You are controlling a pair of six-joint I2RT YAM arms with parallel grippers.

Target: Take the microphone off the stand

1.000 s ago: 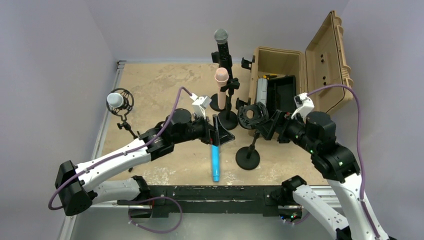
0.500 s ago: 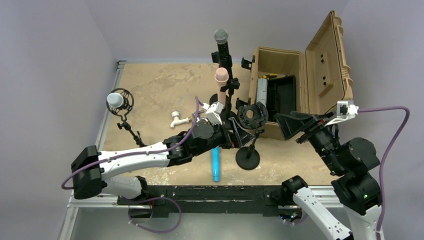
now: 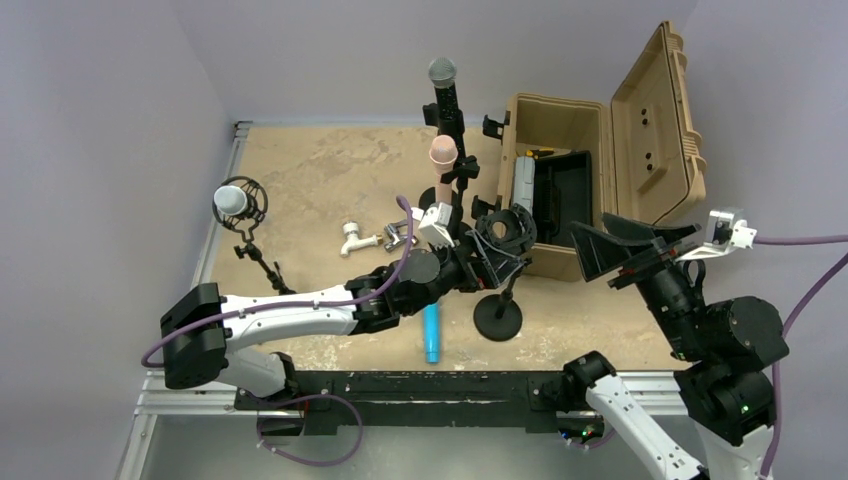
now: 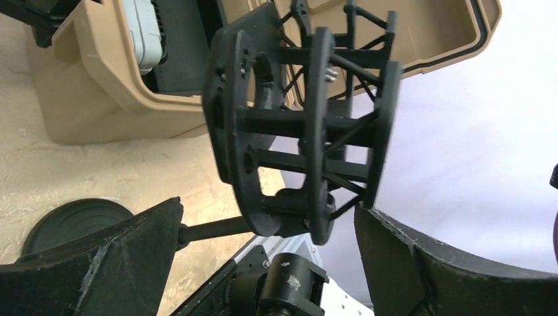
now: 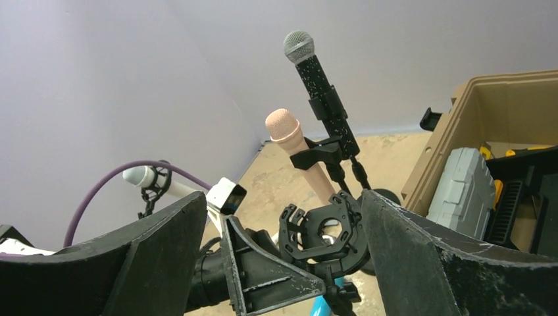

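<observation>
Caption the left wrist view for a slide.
Open left gripper poised either side of the empty black shock mount, tan case behind.

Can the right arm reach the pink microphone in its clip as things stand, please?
Probably not straight on: the empty shock mount and the left gripper stand between the right gripper and the pink microphone.

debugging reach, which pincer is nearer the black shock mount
Left. The left pincer sits open right at the shock mount; the right pincer hangs apart to its right, beside the tan case.
</observation>
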